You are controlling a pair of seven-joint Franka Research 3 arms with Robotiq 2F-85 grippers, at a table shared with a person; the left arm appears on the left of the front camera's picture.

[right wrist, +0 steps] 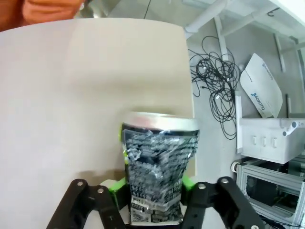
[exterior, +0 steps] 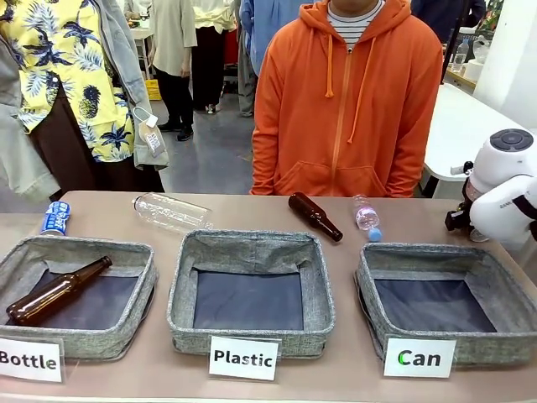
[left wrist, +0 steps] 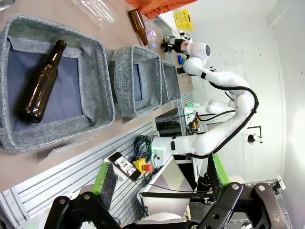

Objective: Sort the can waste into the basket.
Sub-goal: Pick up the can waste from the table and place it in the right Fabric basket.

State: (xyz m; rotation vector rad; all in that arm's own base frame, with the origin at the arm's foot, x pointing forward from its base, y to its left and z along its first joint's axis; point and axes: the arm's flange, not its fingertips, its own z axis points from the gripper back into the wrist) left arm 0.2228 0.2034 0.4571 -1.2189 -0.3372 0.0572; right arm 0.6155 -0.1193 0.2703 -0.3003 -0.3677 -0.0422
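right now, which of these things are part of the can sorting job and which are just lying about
Job: dark crushed can in the right gripper; blue-and-white can; Can basket.
Lying about: boxed brown bottle in the Bottle bin; loose brown bottle; long clear bottle; small clear bottle; Plastic bin.

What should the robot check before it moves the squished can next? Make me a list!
1. The dark can is pinched between the right hand's green pads: ok.
2. The right hand is above the Can basket: not ok, it is over bare table.
3. The Can basket has room: ok, nothing lies inside.
4. Way there free: ok, the brown bottle and small plastic bottle lie behind the basket.
5. Grip firm enough: cannot tell.
6. The POCARI can is sorted: not ok, it lies on the table's far left.
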